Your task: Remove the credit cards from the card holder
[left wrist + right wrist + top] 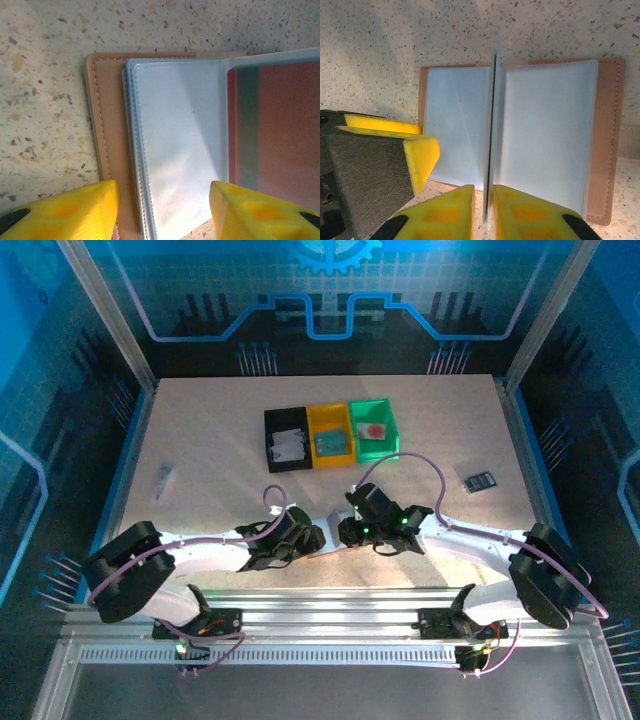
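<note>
My left gripper (162, 215), spread, straddles one half of the card holder (107, 125), likely steadying it. Right gripper (482, 211) pinches the middle pocket leaf (491, 100) upright, exposing reddish credit card (290, 130).

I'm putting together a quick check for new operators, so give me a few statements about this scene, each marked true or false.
1. The holder lies open on the table. True.
2. The right fingers pinch a clear leaf that stands upright. True.
3. The left fingers are shut. False: they stand apart over the holder.
4. Every card is out. False: a red card sits in the holder.
5. The green bin holds nothing. False: something pale with a red mark lies in it.
</note>
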Action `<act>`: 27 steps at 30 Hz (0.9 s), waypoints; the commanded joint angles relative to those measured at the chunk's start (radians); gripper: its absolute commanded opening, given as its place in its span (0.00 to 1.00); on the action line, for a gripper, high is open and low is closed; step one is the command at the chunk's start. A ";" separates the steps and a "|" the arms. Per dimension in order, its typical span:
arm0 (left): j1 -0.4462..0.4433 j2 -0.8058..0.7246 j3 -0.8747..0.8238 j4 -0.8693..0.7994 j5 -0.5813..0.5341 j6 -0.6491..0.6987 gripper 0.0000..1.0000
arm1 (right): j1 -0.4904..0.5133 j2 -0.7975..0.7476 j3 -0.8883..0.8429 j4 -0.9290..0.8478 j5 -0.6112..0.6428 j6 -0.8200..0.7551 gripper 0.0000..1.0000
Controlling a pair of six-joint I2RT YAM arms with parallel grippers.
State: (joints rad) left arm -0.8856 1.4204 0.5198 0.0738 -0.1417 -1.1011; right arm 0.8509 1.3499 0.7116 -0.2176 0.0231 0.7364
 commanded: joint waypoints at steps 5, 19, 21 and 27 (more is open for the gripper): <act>0.007 0.004 -0.033 -0.066 0.019 0.003 0.52 | 0.006 -0.015 0.028 -0.028 0.021 -0.015 0.14; 0.010 0.005 -0.035 -0.066 0.019 0.004 0.52 | 0.009 -0.036 0.023 -0.042 0.049 -0.014 0.05; 0.009 0.004 -0.035 -0.067 0.019 0.004 0.52 | 0.009 -0.038 0.021 -0.034 0.042 -0.014 0.03; 0.010 0.003 -0.037 -0.065 0.019 0.003 0.52 | 0.014 -0.025 0.023 -0.022 0.027 -0.011 0.00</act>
State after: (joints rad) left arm -0.8818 1.4200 0.5198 0.0738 -0.1410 -1.1007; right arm 0.8509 1.3338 0.7139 -0.2390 0.0517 0.7261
